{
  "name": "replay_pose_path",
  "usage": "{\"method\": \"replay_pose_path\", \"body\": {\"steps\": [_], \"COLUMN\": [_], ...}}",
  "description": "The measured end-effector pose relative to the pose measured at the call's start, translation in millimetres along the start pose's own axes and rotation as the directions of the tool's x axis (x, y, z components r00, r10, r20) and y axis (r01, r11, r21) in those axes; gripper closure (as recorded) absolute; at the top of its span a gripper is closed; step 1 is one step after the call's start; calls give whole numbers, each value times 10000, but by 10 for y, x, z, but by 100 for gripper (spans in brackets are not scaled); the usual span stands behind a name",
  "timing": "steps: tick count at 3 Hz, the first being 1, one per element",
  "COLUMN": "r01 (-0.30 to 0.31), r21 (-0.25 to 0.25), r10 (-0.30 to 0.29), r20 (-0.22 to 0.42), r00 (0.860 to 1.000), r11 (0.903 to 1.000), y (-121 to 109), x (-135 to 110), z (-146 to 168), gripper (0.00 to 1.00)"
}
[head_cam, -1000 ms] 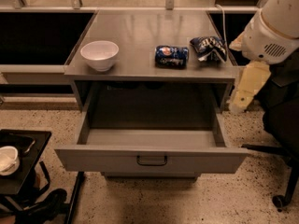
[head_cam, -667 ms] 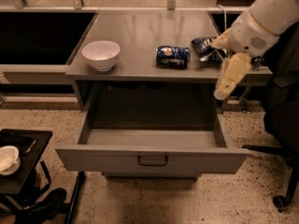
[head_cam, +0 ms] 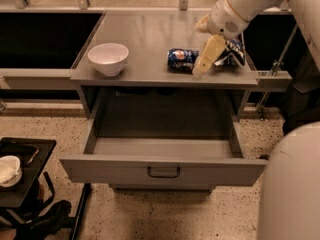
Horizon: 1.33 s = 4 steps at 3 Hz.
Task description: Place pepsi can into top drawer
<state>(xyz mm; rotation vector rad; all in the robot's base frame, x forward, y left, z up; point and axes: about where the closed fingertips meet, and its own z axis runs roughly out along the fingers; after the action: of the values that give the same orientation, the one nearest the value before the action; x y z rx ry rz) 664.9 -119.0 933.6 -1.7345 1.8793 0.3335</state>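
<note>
The pepsi can (head_cam: 180,58) lies on its side on the grey counter top (head_cam: 145,39), right of centre. My gripper (head_cam: 206,60) hangs from the white arm at the upper right and sits just right of the can, well above the counter. The top drawer (head_cam: 162,168) is pulled out wide below the counter, its dark bar handle (head_cam: 163,172) at the centre of its front panel. Nothing shows inside the drawer.
A white bowl (head_cam: 108,58) stands on the counter's left side. A wrinkly blue-and-white snack bag (head_cam: 232,54) lies right of the can, partly behind my gripper. A black stand with a white cup (head_cam: 8,170) is at the lower left. My white body (head_cam: 292,189) fills the lower right.
The arm has swung left and forward, bringing my gripper from beside the counter's right edge to over the counter next to the can. The view has not shifted.
</note>
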Motion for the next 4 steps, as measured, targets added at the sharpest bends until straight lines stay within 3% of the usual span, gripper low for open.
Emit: {"method": "replay_pose_path", "body": {"steps": [1, 2, 3, 4], "r01": [67, 121, 117, -308], "r21": [519, 615, 614, 506], "r10": [-57, -112, -108, 321], "r20": [-191, -150, -151, -253], "r00": [9998, 9998, 9998, 9992], "r11": [9986, 9980, 9980, 9982], "y": [-363, -421, -422, -596], "x": [-276, -341, -339, -112], "z": [191, 214, 216, 394], "gripper": [0, 0, 0, 0]}}
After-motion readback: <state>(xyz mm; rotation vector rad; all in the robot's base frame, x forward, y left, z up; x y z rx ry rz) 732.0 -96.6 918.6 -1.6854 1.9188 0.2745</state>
